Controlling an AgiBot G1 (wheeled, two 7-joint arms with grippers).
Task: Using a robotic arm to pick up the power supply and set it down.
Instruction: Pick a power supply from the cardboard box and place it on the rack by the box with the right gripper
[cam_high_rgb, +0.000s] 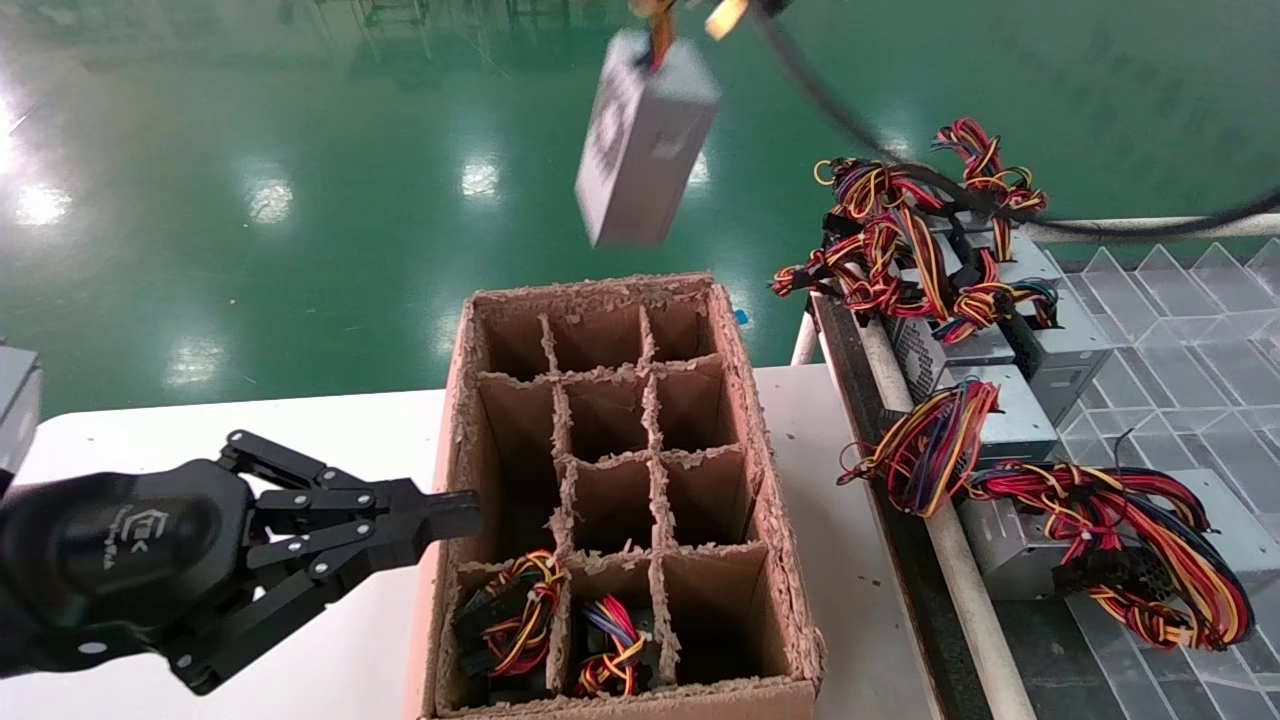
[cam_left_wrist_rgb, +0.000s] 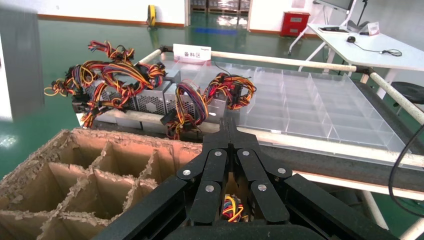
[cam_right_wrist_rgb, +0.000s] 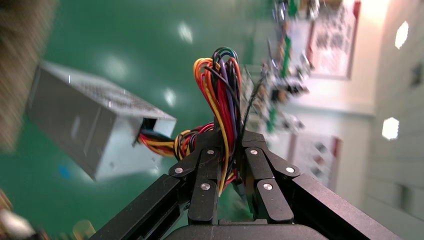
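The power supply (cam_high_rgb: 645, 140), a grey metal box, hangs tilted in the air above the far end of the divided cardboard box (cam_high_rgb: 790, 560). It dangles by its red, yellow and black wire bundle (cam_right_wrist_rgb: 220, 85). In the right wrist view my right gripper (cam_right_wrist_rgb: 230, 137) is shut on that bundle, with the power supply (cam_right_wrist_rgb: 90, 130) hanging off to one side. The right gripper itself is out of the head view, above its top edge. My left gripper (cam_high_rgb: 465, 515) is shut and empty, at the top of the box's left wall, and its tips (cam_left_wrist_rgb: 228, 122) point across the box.
The box stands on a white table (cam_high_rgb: 200, 430). Its two nearest left cells hold wired units (cam_high_rgb: 510, 610) (cam_high_rgb: 610, 640). To the right, more power supplies with tangled wires (cam_high_rgb: 930, 260) lie on a rack with clear plastic trays (cam_high_rgb: 1180, 330). A black cable (cam_high_rgb: 850, 120) crosses overhead.
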